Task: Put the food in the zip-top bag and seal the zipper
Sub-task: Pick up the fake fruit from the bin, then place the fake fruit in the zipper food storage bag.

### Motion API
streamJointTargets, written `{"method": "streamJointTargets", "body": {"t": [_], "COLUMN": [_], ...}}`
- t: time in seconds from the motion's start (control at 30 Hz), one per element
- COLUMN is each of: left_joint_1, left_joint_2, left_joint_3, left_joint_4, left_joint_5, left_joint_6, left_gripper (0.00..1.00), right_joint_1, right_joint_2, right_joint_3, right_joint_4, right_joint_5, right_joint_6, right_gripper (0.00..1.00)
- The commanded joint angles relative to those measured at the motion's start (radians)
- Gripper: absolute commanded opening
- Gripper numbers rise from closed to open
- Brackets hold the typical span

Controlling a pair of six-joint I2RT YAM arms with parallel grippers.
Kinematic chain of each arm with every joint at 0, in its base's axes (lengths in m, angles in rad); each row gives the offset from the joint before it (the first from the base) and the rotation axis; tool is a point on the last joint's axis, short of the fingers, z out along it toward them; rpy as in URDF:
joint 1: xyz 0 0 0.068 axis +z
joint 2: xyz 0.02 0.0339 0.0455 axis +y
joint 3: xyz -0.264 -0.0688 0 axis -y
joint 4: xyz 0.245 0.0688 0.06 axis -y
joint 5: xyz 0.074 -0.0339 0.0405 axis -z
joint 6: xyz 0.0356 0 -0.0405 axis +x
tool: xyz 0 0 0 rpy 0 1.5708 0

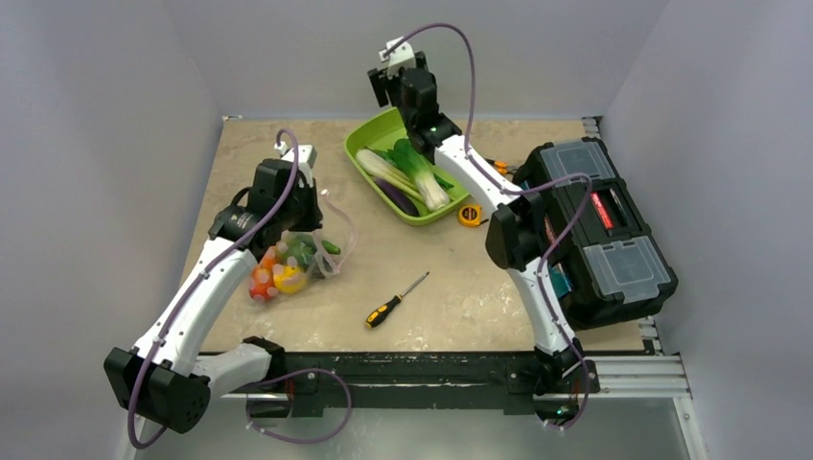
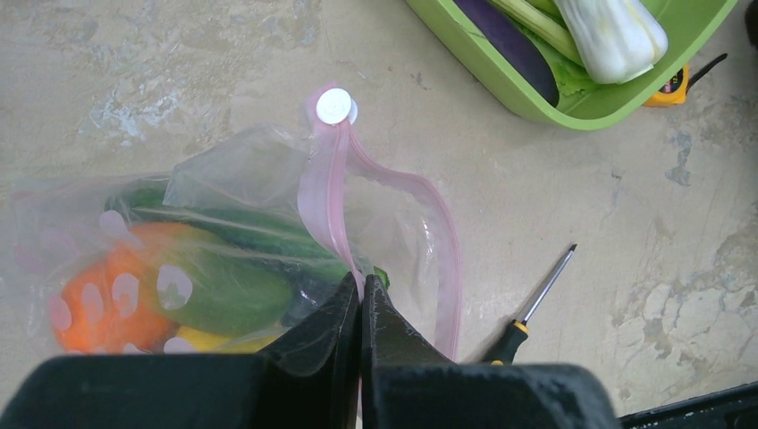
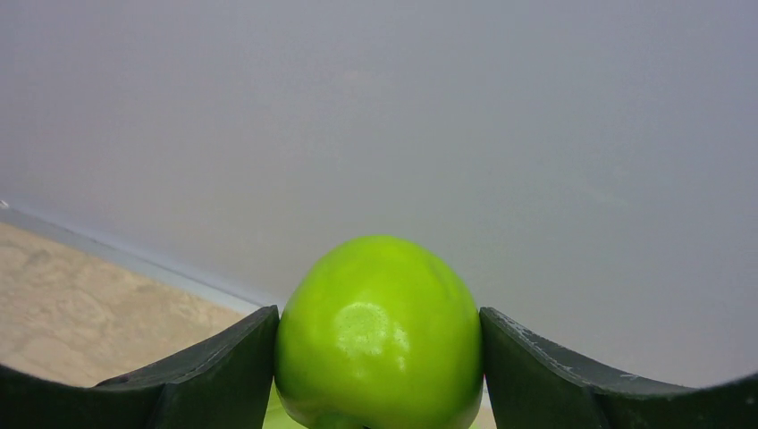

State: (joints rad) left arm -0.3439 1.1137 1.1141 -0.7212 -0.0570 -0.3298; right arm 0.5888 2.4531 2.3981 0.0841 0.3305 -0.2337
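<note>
One glossy green apple [image 3: 379, 295], pinched in your right pincer [image 3: 379, 357], may miss the zip-top bag [image 2: 223, 170], though your left pincer [image 2: 360, 308], pinching the zipper [image 2: 324, 192], holds its mouth open.

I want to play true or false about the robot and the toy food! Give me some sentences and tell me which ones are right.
1. The right hand holds a green apple. True.
2. The left hand is wide open. False: it is pinched shut on the zip-top bag, right at the pink zipper.
3. The zip-top bag has nothing in it. False: orange, green and yellow food sits inside.
4. The screwdriver lies on the table, apart from the bag. True.
5. The tray is red. False: it is lime green, with long vegetables lying in it.
</note>
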Motion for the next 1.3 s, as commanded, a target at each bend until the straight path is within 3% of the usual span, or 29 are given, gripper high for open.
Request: {"method": "streamJointTargets", "body": {"t": [0.0, 0.13, 0.33, 0.57, 0.77, 0.9, 1.2, 1.27], "left_joint_1": [-0.004, -0.004, -0.004, -0.004, -0.004, -0.004, -0.004, -0.004], "left_joint_2": [-0.035, -0.038, -0.043, -0.037, -0.041, -0.048, -0.064, -0.070], "left_joint_3": [0.012, 0.013, 0.011, 0.012, 0.012, 0.008, 0.004, 0.002], "left_joint_4": [0.019, 0.019, 0.022, 0.025, 0.026, 0.033, 0.041, 0.044], "left_joint_5": [-0.004, 0.002, 0.011, 0.029, 0.028, 0.037, 0.036, 0.039], "left_joint_6": [0.006, 0.006, 0.004, 0.002, 0.003, 0.003, 0.006, 0.005], "left_gripper": [0.00, 0.00, 0.00, 0.00, 0.00, 0.00, 0.00, 0.00], "right_joint_1": [0.006, 0.006, 0.006, 0.020, 0.049, 0.105, 0.204, 0.206], "right_joint_2": [-0.153, -0.299, -0.555, -0.741, -0.861, -0.807, -0.665, -0.632], "right_joint_3": [-0.073, -0.237, -0.693, -0.990, -1.254, -1.294, -1.199, -1.183], "right_joint_4": [-0.014, -0.047, 0.059, 0.127, 0.406, 0.540, 0.543, 0.550], "right_joint_5": [-0.020, -0.110, -0.312, -0.568, -0.788, -0.923, -0.971, -0.980], "right_joint_6": [0.097, 0.220, 0.436, 0.491, 0.624, 0.721, 0.767, 0.787], "right_gripper": [0.26, 0.18, 0.00, 0.00, 0.00, 0.00, 0.00, 0.04]}}
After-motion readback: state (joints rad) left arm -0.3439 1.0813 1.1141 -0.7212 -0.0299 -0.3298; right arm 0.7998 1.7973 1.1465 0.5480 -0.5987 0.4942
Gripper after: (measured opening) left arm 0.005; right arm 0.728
